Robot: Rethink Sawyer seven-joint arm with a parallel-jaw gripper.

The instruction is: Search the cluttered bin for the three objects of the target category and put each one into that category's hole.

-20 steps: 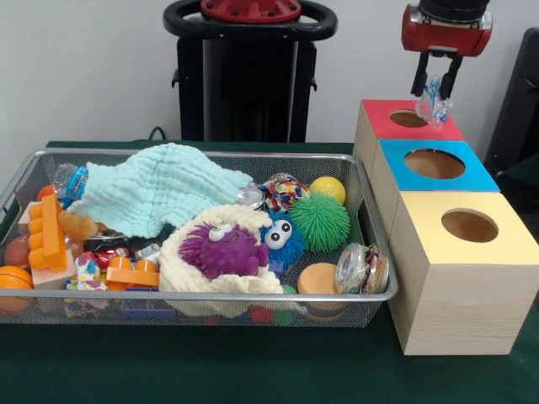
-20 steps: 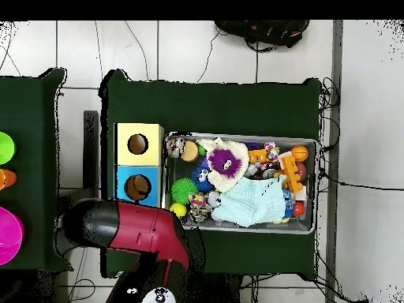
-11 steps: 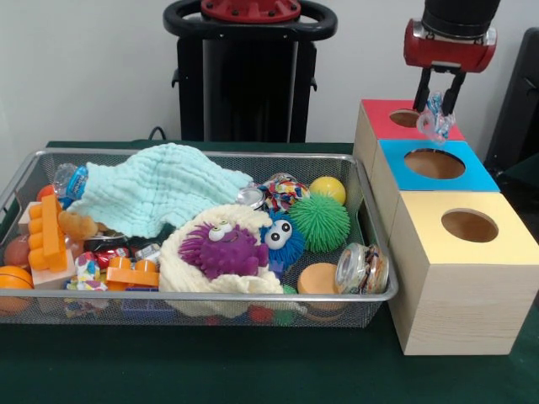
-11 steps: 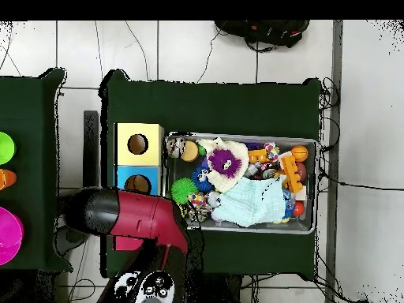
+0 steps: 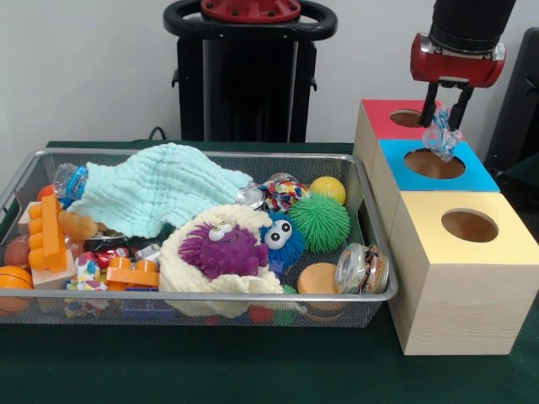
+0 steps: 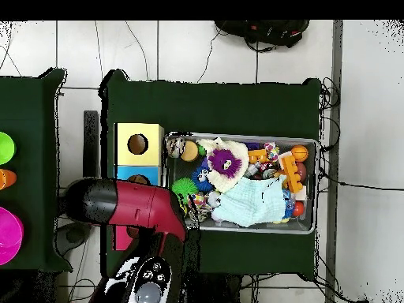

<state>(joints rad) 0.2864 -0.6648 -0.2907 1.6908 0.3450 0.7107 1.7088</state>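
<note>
Green tabletop, upper right: the pincer [image 5: 445,126] grips a clear wrapper [image 5: 441,136] above the blue hole [image 5: 434,163]. Best centre it there before letting go.

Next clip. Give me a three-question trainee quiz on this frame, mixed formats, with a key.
1. True or false: the tool is shut on a crumpled clear plastic item.
2. Multiple choice: over which box top does the held item hang? A) the red box B) the blue box C) the yellow box
3. Fill in: in the front view, the purple fuzzy toy in the wire bin lies on a ____ knitted ring.

Key
1. True. Both fingers pinch the item at its top.
2. B. It hangs just above the far rim of the blue box's hole.
3. Cream.
</note>
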